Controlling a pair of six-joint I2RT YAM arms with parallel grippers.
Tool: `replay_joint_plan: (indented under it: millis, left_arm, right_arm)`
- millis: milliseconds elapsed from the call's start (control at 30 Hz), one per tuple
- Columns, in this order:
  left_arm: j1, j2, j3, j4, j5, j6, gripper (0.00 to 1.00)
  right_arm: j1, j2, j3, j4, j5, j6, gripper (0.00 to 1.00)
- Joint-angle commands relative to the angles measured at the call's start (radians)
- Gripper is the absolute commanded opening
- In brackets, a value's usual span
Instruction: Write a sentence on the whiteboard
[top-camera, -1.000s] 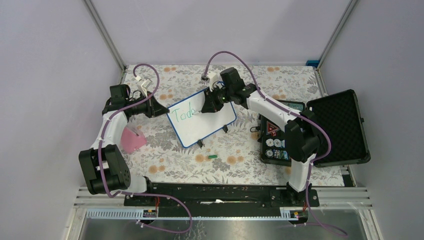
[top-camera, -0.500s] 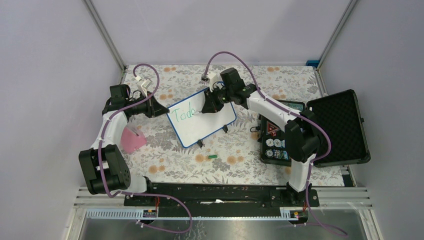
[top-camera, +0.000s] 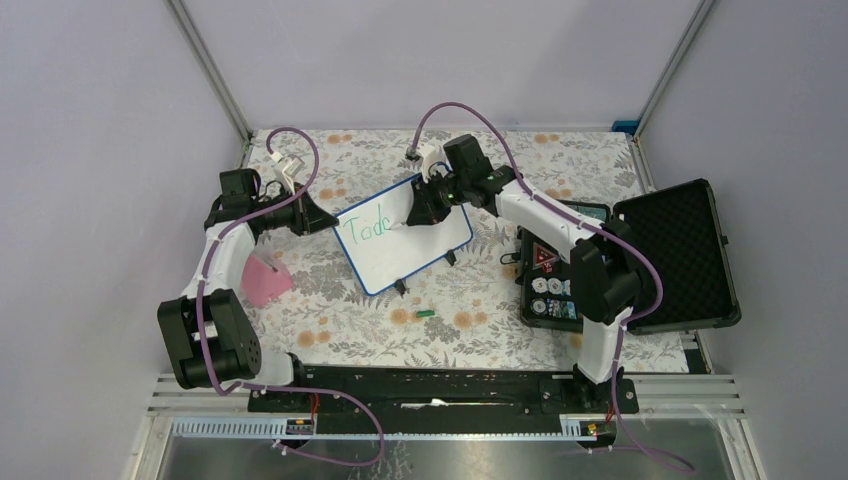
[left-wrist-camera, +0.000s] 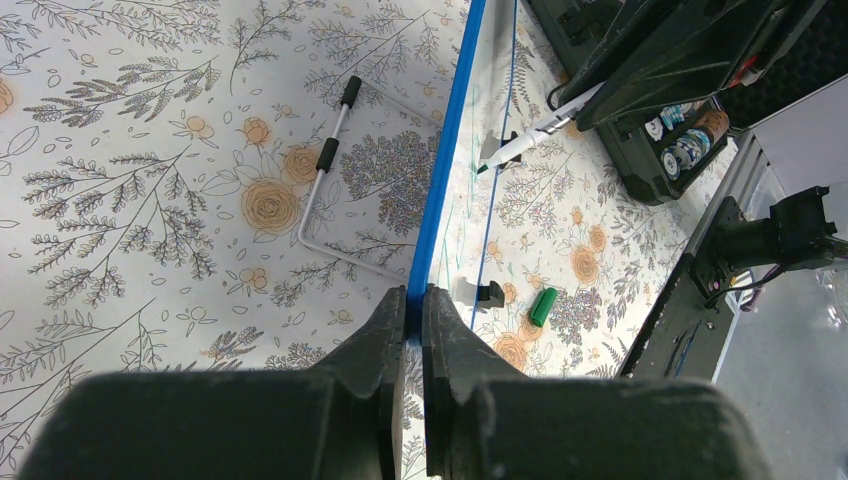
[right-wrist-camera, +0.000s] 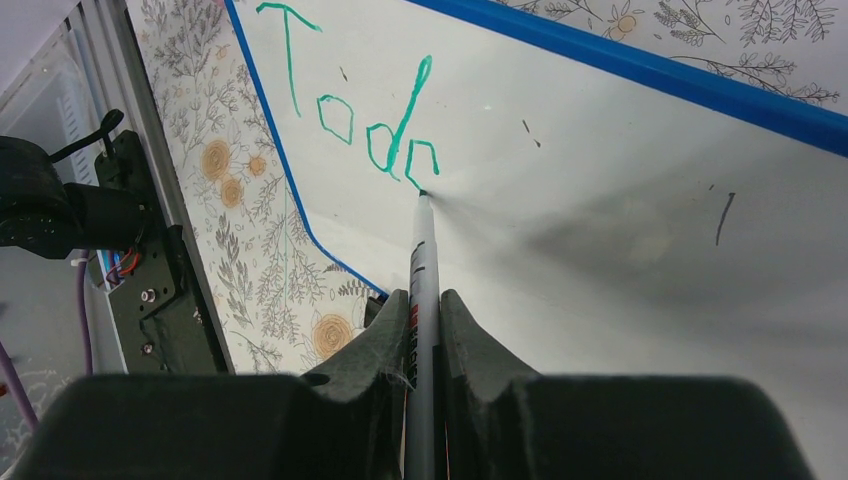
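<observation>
Right wrist view shows the right gripper (right-wrist-camera: 423, 305) clamped on a marker (right-wrist-camera: 421, 240), its tip touching the whiteboard (right-wrist-camera: 620, 170) at the last green letter. The left gripper (left-wrist-camera: 413, 305) pinches the whiteboard's blue edge, presumably steadying it for writing.

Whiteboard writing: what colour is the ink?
Green. The writing shows best in the right wrist view, on the whiteboard, at the marker tip.

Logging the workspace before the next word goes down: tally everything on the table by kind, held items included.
Whiteboard: 1
Marker: 1
Green cap: 1
Pink item, likely a cloth: 1
Black case, open: 1
Total: 5
</observation>
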Motion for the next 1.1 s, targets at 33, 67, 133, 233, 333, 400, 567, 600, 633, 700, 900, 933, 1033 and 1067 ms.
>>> replay_joint_plan:
  millis: [33, 67, 133, 233, 333, 400, 567, 600, 633, 700, 900, 933, 1033, 1067]
  left_arm:
    - [-0.008, -0.018, 0.034, 0.024, -0.016, 0.032, 0.0]
    - [-0.008, -0.018, 0.034, 0.024, -0.017, 0.033, 0.0]
    - [-0.008, -0.019, 0.033, 0.024, -0.016, 0.033, 0.0]
    - [-0.008, -0.019, 0.033, 0.024, -0.018, 0.032, 0.0]
    - [-0.008, -0.021, 0.034, 0.024, -0.018, 0.033, 0.0]
    - [-0.009, -0.021, 0.032, 0.024, -0.018, 0.033, 0.0]
    - [-0.009, -0.023, 0.033, 0.024, -0.019, 0.033, 0.0]
    - [-0.008, -0.023, 0.033, 0.024, -0.019, 0.033, 0.0]
    - [-0.008, -0.022, 0.033, 0.024, -0.019, 0.033, 0.0]
    - [-0.008, -0.02, 0.033, 0.025, -0.019, 0.033, 0.0]
    - [-0.008, -0.02, 0.033, 0.024, -0.021, 0.033, 0.0]
    - [-0.008, -0.02, 0.034, 0.024, -0.021, 0.033, 0.0]
    - [-0.007, -0.019, 0.034, 0.024, -0.022, 0.033, 0.0]
    - [-0.008, -0.02, 0.034, 0.024, -0.021, 0.033, 0.0]
  right_arm:
    - [-0.021, -0.03, 0.051, 0.012, 0.067, -0.027, 0.0]
    - [-0.023, -0.028, 0.056, 0.012, 0.067, -0.026, 0.0]
    - [-0.023, -0.025, 0.064, 0.012, 0.067, -0.023, 0.0]
    - [-0.023, -0.019, 0.076, 0.012, 0.07, -0.02, 0.0]
    - [-0.022, -0.016, 0.086, 0.012, 0.066, -0.016, 0.0]
    - [-0.023, -0.013, 0.089, 0.011, 0.066, -0.015, 0.0]
    - [-0.022, -0.01, 0.085, 0.011, 0.057, -0.013, 0.0]
    - [-0.022, -0.009, 0.081, 0.011, 0.054, -0.013, 0.0]
    - [-0.022, -0.009, 0.076, 0.012, 0.052, -0.012, 0.0]
    - [-0.022, -0.008, 0.066, 0.011, 0.05, -0.014, 0.0]
    - [-0.022, -0.018, 0.035, 0.011, 0.039, -0.018, 0.0]
    - [-0.021, -0.02, 0.033, 0.011, 0.036, -0.019, 0.0]
    - [-0.021, -0.023, 0.023, 0.012, 0.028, -0.021, 0.0]
    - [-0.021, -0.024, 0.021, 0.012, 0.028, -0.023, 0.0]
